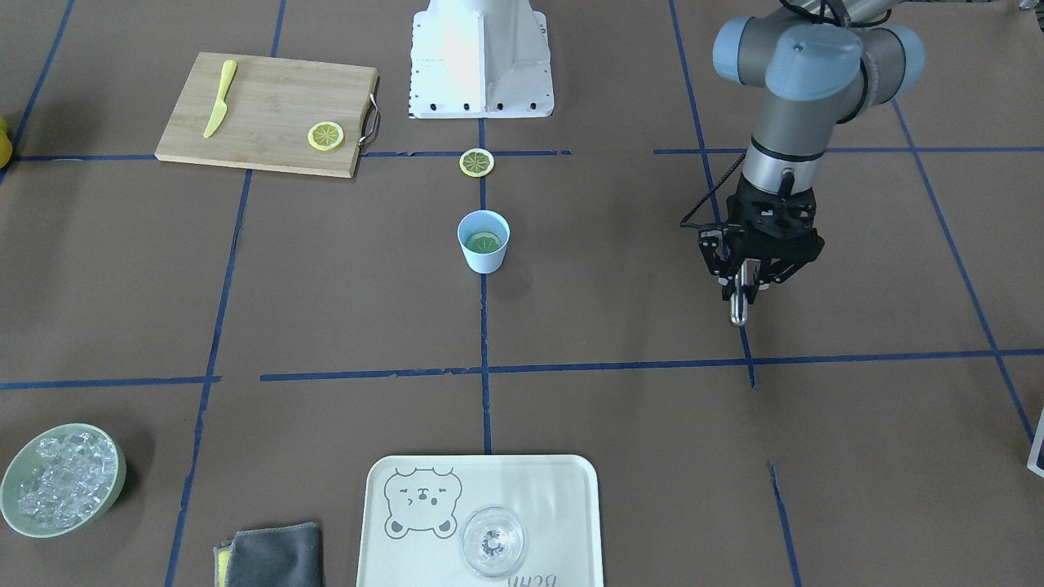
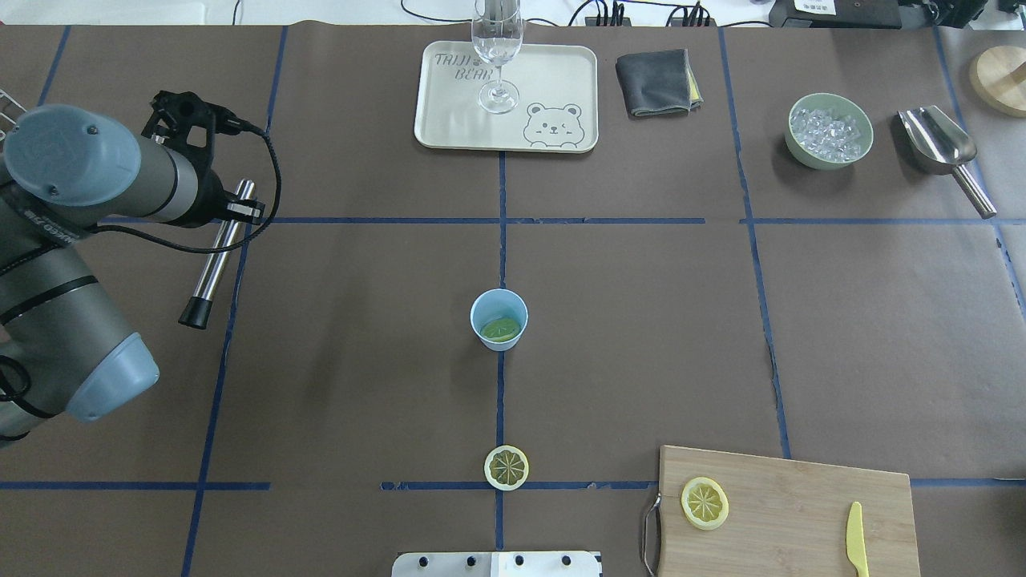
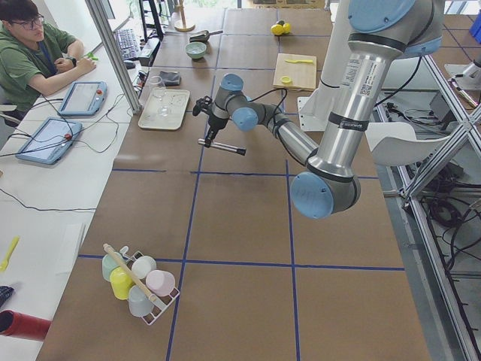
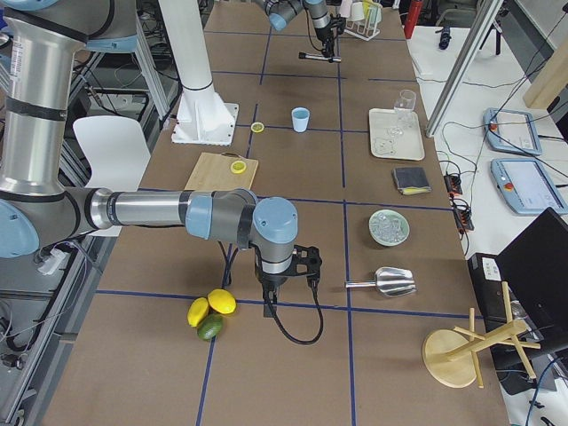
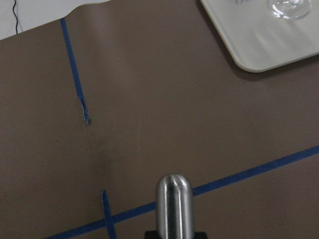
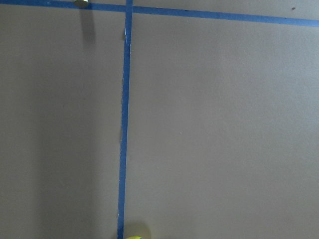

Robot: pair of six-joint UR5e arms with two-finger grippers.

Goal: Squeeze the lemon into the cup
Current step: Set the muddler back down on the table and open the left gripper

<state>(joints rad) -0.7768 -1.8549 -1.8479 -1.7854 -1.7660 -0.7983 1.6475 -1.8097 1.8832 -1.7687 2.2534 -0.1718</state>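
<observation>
The pale tray (image 2: 457, 120) at the table's far edge carries printed lettering in its far left corner. The lower line reads "BEAR"; the line above stays too unclear to make out.

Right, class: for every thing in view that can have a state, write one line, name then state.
cup: upright, lemon slice inside.
left gripper: shut on metal rod.
right gripper: cannot tell whether open or shut.
wine glass: upright on tray.
green bowl: full of ice.
cloth: folded.
scoop: empty, lying on the table.
</observation>
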